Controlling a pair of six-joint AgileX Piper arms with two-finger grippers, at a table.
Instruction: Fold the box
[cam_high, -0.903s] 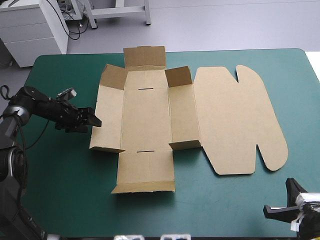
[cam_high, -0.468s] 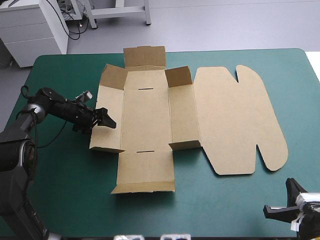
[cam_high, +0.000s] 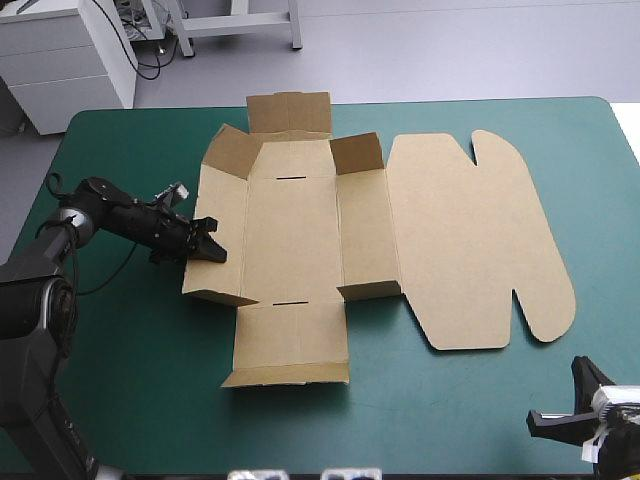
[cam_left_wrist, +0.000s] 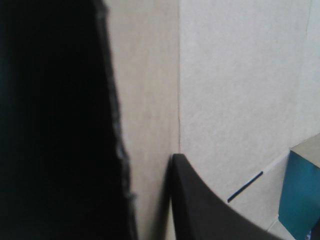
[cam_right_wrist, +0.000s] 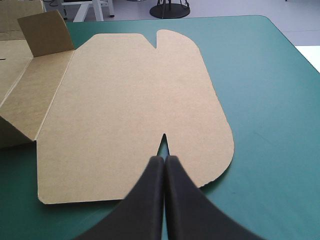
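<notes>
The brown box (cam_high: 290, 235) lies as a cut sheet in the middle of the table, its wide lid (cam_high: 470, 240) flat to the right. Its end flaps and corner flaps stand partly raised. My left gripper (cam_high: 212, 250) is at the outer edge of the left wall panel (cam_high: 222, 225), which is tilted up a little. In the left wrist view the board (cam_left_wrist: 225, 75) fills the picture, and its ragged edge runs between my fingers (cam_left_wrist: 150, 170), one finger (cam_left_wrist: 200, 210) pressed on the inner face. My right gripper (cam_right_wrist: 164, 159) is shut and holds nothing, just short of the lid's near edge (cam_right_wrist: 130, 110).
The teal-green cover (cam_high: 130, 380) shows all around the box. The table's left edge is close behind my left arm. My right gripper (cam_high: 578, 390) sits at the near right corner of the table.
My left gripper moved right from the bare cover to the box's left wall and its fingers came together on it. The wall's edge and the far left corner flap rose slightly. The right arm stayed still.
</notes>
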